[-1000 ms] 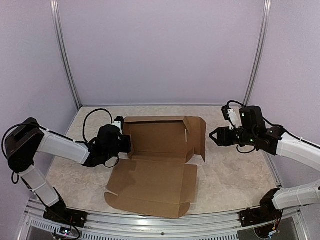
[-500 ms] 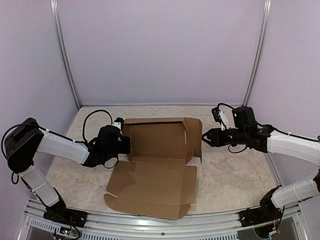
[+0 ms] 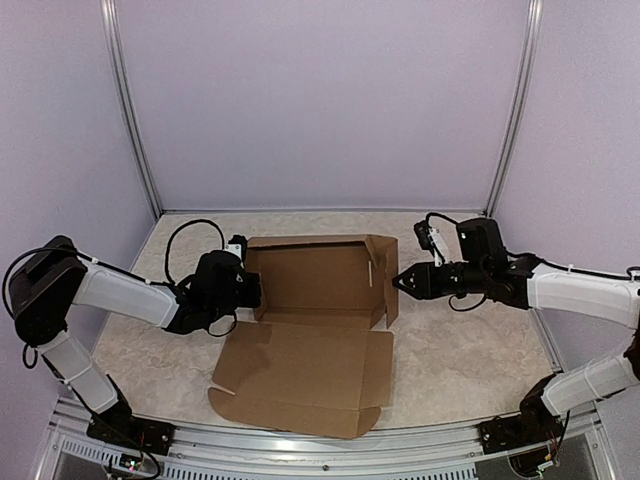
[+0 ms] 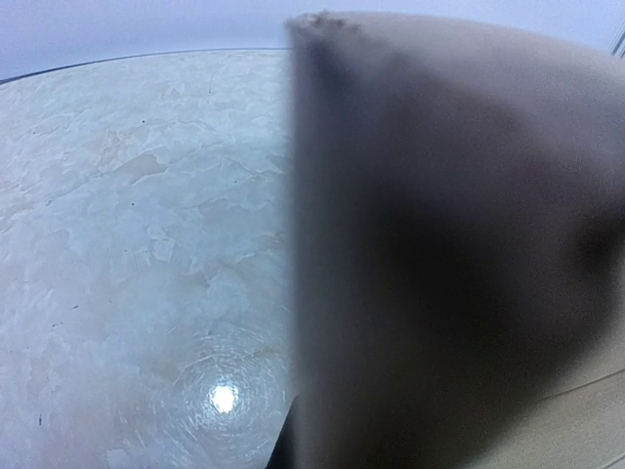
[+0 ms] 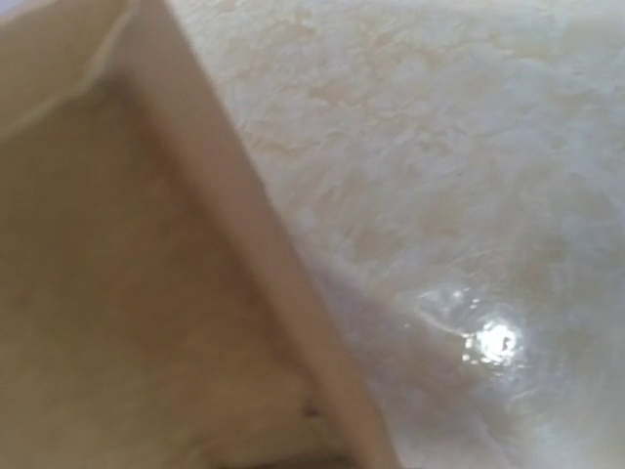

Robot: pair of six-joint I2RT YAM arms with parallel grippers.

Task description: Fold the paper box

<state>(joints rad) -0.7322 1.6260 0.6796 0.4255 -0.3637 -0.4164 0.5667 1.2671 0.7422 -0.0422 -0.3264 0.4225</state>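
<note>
The paper box [image 3: 305, 365] lies brown and half-formed mid-table, its back wall and right side flap [image 3: 386, 262] standing and its front panel flat. My left gripper [image 3: 254, 288] sits shut against the box's left wall, and in the left wrist view blurred cardboard [image 4: 439, 244] fills the right half and hides the fingers. My right gripper [image 3: 398, 280] has its jaws narrowed but still apart at the outer face of the right flap. In the right wrist view the flap's edge [image 5: 254, 254] runs diagonally, with no fingers showing.
The pale marbled table [image 3: 470, 345] stretches right of the box. Lilac walls with metal posts [image 3: 135, 120] close in the back and sides. A black cable [image 3: 185, 235] loops behind the left arm. The metal frame rail [image 3: 300, 445] runs along the near edge.
The right arm has swung left to the box's right flap and its jaws have narrowed. The flap now stands steeper. The left arm has not moved.
</note>
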